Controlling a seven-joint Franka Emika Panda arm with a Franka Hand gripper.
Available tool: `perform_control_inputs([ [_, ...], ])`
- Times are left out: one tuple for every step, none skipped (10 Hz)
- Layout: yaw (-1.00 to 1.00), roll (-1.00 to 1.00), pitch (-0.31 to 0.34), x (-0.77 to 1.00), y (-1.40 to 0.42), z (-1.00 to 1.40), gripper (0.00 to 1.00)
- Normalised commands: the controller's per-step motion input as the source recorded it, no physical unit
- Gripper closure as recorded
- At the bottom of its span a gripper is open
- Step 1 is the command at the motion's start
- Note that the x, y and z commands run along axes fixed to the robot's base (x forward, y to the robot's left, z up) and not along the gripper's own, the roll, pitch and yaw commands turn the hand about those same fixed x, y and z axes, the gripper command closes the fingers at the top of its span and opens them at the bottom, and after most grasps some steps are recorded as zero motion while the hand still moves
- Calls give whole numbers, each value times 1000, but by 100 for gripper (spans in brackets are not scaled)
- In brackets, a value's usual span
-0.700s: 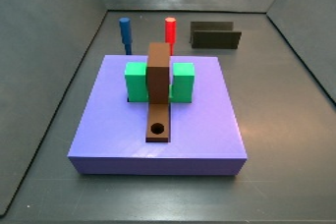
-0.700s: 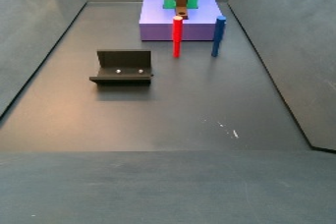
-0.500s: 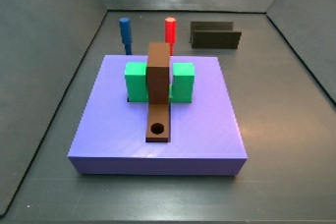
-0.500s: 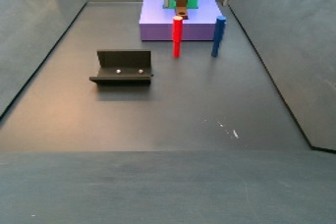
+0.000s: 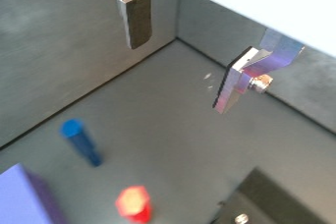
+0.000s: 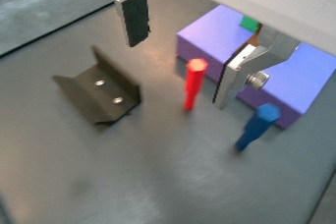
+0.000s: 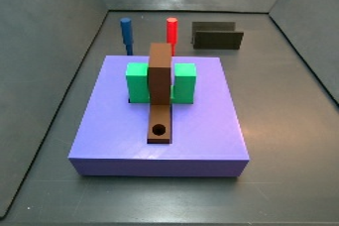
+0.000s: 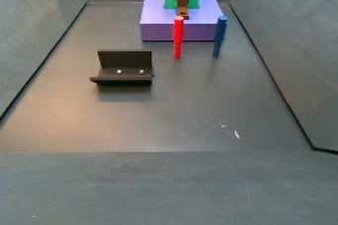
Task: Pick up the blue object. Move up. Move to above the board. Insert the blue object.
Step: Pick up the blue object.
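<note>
Blue peg (image 6: 256, 129) stood upright on the floor just beside the lavender slab (image 6: 210, 41), near the red peg (image 6: 194, 84); gripper (image 6: 184, 46) hung above, jaws apart and empty. Looked rigid, light, slick: grasp upper shaft

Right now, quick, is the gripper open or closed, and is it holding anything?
Gripper: open and empty in both wrist views, up above the floor; the blue object stands untouched below it, beside the red peg.

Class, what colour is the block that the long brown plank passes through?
Green, clearest in a side view; the gripper hangs open above the floor.
</note>
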Motion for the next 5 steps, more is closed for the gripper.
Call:
perform_control_inputs([
  [160, 197, -119, -349, -834, -120, 0],
  [91, 66, -69, -220, -683, -306, 0],
  [89, 0, -47, -143, -586, -406, 0],
  [71, 0, -46, -131, -514, -434, 0],
  [46, -6, -49, -140, -371, -431, 0],
])
